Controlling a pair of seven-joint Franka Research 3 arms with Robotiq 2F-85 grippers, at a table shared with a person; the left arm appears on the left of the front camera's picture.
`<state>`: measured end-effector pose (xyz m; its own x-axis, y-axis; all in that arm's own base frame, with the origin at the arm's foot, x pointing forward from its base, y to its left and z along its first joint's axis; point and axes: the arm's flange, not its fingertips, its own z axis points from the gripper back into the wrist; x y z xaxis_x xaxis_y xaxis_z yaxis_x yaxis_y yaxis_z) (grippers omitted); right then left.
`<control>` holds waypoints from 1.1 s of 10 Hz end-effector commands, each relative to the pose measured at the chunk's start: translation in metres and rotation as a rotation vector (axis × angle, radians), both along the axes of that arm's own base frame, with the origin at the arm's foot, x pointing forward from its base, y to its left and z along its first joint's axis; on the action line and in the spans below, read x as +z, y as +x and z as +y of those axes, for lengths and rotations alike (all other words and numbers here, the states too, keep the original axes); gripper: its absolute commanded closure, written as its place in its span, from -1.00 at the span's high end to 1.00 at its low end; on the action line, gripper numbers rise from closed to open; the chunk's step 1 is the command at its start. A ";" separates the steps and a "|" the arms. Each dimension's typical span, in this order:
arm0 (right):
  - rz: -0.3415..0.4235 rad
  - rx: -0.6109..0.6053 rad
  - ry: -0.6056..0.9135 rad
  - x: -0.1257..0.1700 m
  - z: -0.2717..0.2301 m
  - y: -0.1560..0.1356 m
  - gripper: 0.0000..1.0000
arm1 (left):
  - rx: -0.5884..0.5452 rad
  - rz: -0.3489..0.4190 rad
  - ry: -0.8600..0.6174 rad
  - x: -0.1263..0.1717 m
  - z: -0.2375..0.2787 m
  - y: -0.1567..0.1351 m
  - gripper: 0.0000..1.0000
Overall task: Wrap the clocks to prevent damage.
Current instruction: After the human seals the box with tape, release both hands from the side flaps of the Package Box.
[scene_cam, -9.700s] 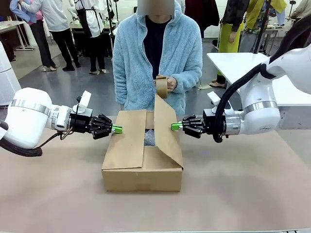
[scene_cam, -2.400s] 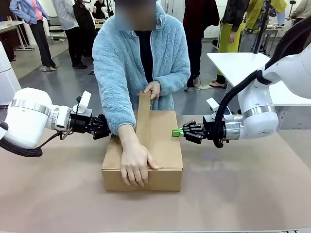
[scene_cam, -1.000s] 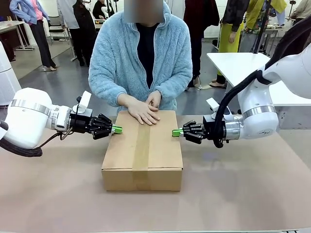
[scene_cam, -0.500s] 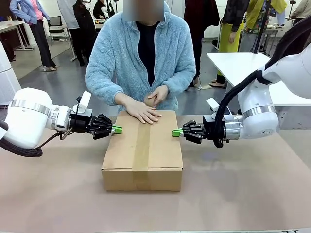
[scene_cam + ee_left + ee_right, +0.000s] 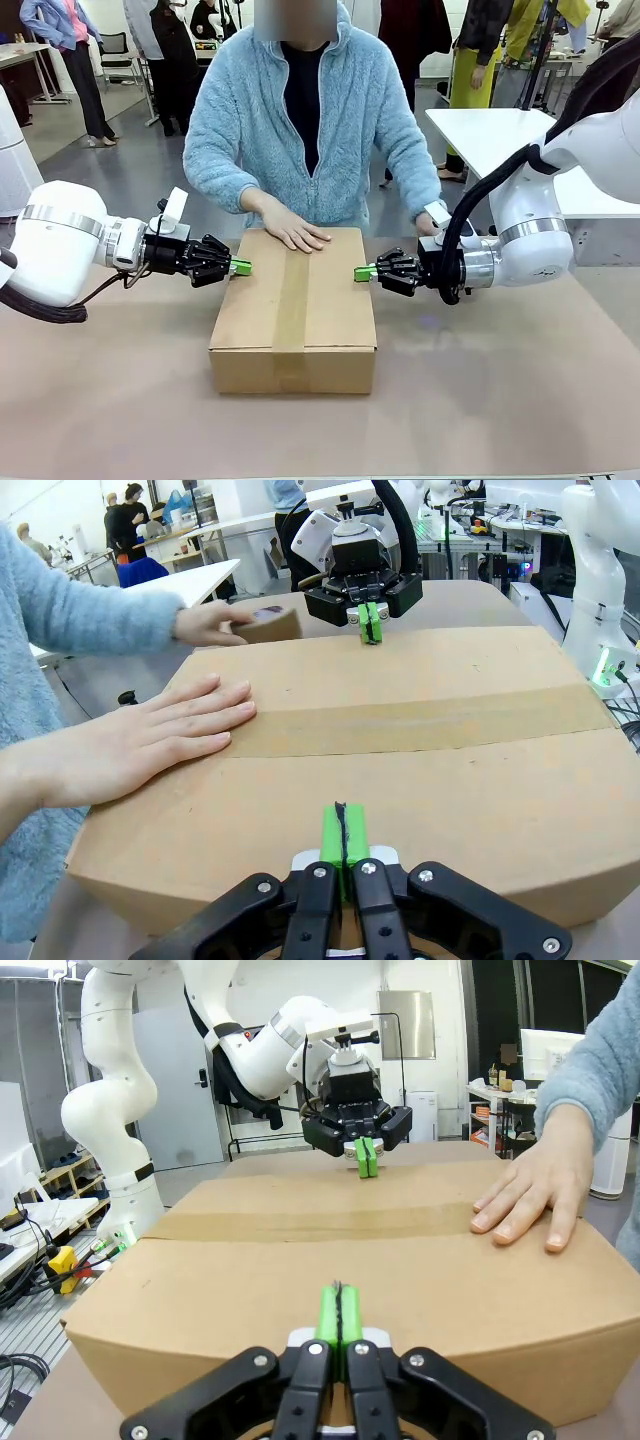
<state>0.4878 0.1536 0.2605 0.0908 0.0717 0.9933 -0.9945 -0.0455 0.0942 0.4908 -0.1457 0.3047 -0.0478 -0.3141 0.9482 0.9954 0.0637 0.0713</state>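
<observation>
Brown paper covers the table (image 5: pixel 500 400), where a taped brown cardboard box (image 5: pixel 295 310) sits between the left gripper (image 5: pixel 243 267) and right gripper (image 5: pixel 357 272), both pinched closed and empty. One palm (image 5: pixel 297 234) rests on top. The clocks presumably sit sealed inside; a sideways nudge could jolt them.

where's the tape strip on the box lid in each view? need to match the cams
Front view: tape strip runs from the far edge to the near edge down the middle of the cardboard box.
Left wrist view: crosses the picture left to right at mid-height.
Right wrist view: a horizontal band across the lid, above the near edge.
Shared landmark: the person's hand flat on the lid at the strip's far end.
</observation>
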 end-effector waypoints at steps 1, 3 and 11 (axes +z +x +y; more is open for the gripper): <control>0.001 -0.001 -0.003 -0.001 -0.001 0.000 -0.98 | 0.004 -0.022 0.009 -0.003 -0.001 -0.001 -0.98; 0.001 -0.001 -0.003 -0.001 -0.001 0.000 -0.98 | 0.004 -0.022 0.009 -0.003 -0.001 -0.001 -0.98; -0.014 -0.003 -0.015 0.025 0.001 -0.005 -0.98 | -0.021 0.013 0.021 0.020 0.002 -0.003 -0.98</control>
<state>0.4883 0.1540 0.2661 0.0819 0.0710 0.9941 -0.9953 -0.0461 0.0853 0.4907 -0.1458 0.3090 -0.0492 -0.3173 0.9470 0.9957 0.0587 0.0714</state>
